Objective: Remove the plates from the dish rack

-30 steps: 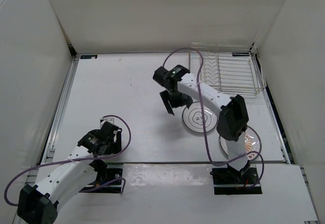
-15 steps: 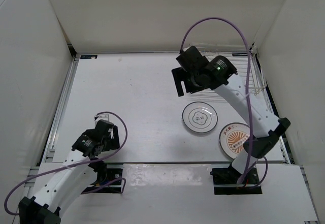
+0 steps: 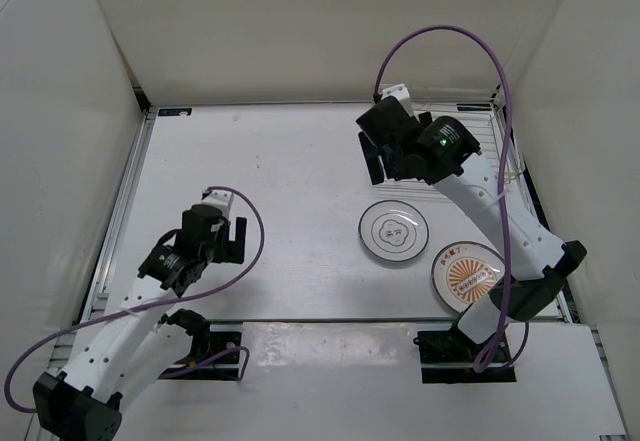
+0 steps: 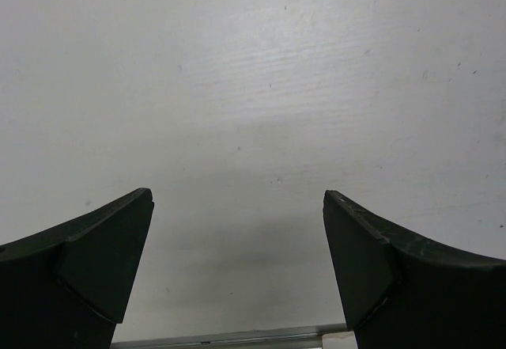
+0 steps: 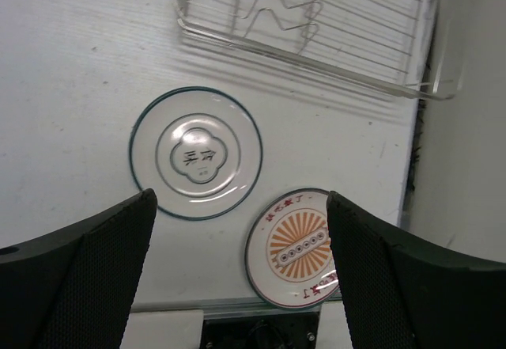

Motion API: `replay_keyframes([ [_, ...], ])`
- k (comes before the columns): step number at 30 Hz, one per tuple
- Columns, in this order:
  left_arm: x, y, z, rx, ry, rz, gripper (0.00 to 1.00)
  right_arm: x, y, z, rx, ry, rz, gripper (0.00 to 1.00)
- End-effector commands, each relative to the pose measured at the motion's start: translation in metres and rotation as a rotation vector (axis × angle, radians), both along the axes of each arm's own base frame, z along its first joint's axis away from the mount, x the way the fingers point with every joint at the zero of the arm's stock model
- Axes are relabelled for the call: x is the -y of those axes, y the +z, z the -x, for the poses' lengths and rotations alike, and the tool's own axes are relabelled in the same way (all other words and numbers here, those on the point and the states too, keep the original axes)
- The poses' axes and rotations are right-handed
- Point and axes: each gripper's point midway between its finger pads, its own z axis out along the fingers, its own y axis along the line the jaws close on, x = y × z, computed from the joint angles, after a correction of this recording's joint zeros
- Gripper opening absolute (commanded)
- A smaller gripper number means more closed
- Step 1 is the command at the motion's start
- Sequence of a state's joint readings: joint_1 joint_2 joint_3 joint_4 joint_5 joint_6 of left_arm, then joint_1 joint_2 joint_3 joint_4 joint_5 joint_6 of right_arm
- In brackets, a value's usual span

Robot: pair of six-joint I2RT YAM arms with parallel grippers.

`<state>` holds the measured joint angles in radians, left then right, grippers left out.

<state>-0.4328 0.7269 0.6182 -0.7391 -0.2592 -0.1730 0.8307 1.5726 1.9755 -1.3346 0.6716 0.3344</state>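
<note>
A white plate with thin dark rings (image 3: 394, 231) lies flat on the table, and also shows in the right wrist view (image 5: 196, 153). The orange sunburst plate (image 3: 466, 274) lies flat near the front right edge (image 5: 296, 246). No other plate shows. The wire dish rack (image 3: 507, 151) stands at the back right, largely hidden by the right arm; the part that shows in the right wrist view (image 5: 316, 17) holds no plate. My right gripper (image 3: 383, 164) is open and empty (image 5: 239, 199), high above the table, left of the rack. My left gripper (image 3: 222, 233) is open and empty over bare table (image 4: 237, 199).
White walls enclose the table on the left, back and right. A metal strip (image 4: 237, 337) runs along the table's near edge. The right arm's purple cable (image 3: 440, 36) loops high over the rack.
My right arm has lifted from beside the ringed plate and swung back and right towards the rack. My left gripper has moved a little up and away from the near edge.
</note>
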Motion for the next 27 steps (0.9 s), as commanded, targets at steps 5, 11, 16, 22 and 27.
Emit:
replay_keyframes([
  [5, -0.012, 0.094, -0.047, 0.241, 0.210, 0.046, 1.00, 0.097, 0.030, 0.007, 0.233, -0.294, 0.293, 0.89],
  [11, -0.008, 0.090, -0.071, 0.391, 0.199, 0.062, 1.00, 0.123, -0.021, 0.040, 0.113, -0.263, 0.364, 0.89],
  [16, -0.018, 0.072, -0.078, 0.322, 0.244, 0.055, 1.00, 0.089, -0.062, 0.050, -0.032, -0.104, 0.189, 0.89],
  [22, -0.025, 0.044, -0.082, 0.271, 0.253, 0.007, 1.00, 0.087, -0.062, 0.029, 0.021, -0.063, 0.274, 0.89],
  [27, -0.031, 0.022, -0.073, 0.221, 0.266, -0.037, 1.00, 0.097, -0.063, 0.028, 0.026, -0.072, 0.303, 0.89],
])
